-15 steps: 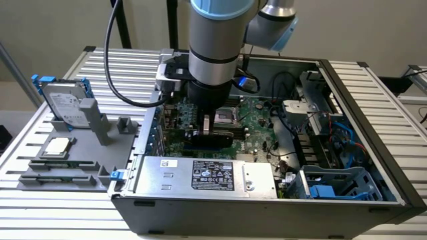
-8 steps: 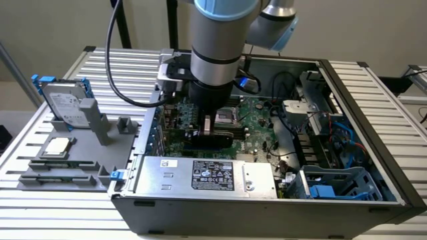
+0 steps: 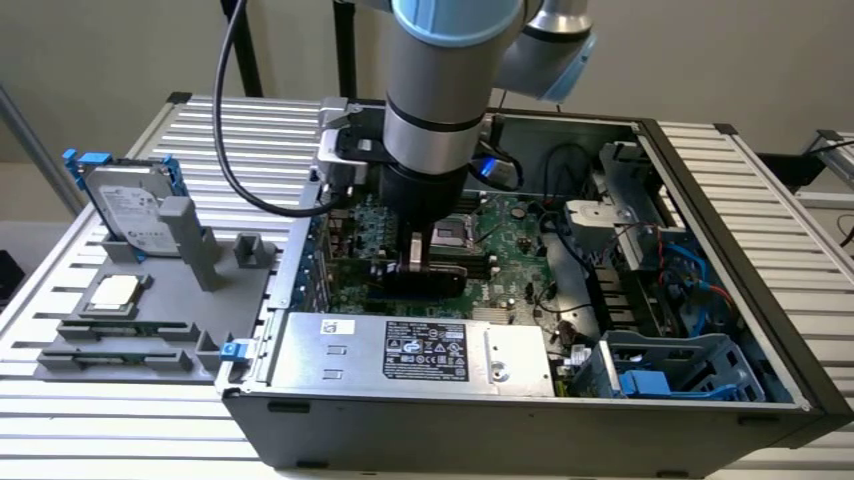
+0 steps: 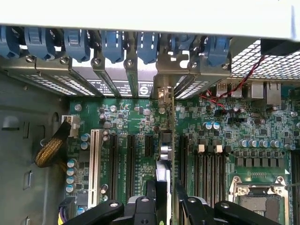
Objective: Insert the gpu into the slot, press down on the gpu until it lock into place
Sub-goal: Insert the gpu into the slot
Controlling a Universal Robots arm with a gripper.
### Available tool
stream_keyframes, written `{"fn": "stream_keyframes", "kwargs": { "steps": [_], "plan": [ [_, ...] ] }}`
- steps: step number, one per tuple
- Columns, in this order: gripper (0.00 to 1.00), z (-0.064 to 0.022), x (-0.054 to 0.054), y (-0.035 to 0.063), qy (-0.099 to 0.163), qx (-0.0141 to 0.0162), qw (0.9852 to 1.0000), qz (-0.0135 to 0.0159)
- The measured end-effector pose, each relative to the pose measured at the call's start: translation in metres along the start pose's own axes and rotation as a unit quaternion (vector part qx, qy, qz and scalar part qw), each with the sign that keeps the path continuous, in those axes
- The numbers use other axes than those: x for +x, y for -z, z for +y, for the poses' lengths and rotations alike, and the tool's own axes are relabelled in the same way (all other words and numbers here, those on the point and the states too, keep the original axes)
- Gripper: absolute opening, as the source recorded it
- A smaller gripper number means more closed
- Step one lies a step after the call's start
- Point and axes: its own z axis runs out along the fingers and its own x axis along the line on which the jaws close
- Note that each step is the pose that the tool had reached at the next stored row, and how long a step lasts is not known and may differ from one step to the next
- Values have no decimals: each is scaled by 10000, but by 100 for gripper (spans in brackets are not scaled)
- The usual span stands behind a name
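Observation:
In the exterior view the gpu, a flat black card, stands on edge over the green motherboard inside the open computer case. My gripper comes straight down onto it, part open around its top edge. The wrist view looks along the gpu, seen edge-on, with its metal bracket against the case's rear wall. It lines up with an expansion slot between the black slots and the memory slots. My gripper has one dark finger on each side of the card.
A silver labelled power-supply box lies just in front of the card. Blue retention clips line the rear wall. The CPU socket and cables sit beside it. A hard drive rests on a grey fixture outside the case.

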Motion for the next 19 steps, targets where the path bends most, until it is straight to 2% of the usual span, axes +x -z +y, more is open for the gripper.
{"fn": "stream_keyframes", "kwargs": {
  "steps": [8,9,10,15,18,19],
  "plan": [
    [27,-1,-1,7,-1,-25,10000,-5],
    [27,1,-3,43,-2,-32,10000,-4],
    [34,4,-6,88,-2,-37,10000,-3],
    [34,18,-20,306,-3,-46,10000,-4],
    [32,19,-20,319,-3,-50,10000,-5],
    [25,19,-20,320,-3,-50,10000,-5]
  ]
}}
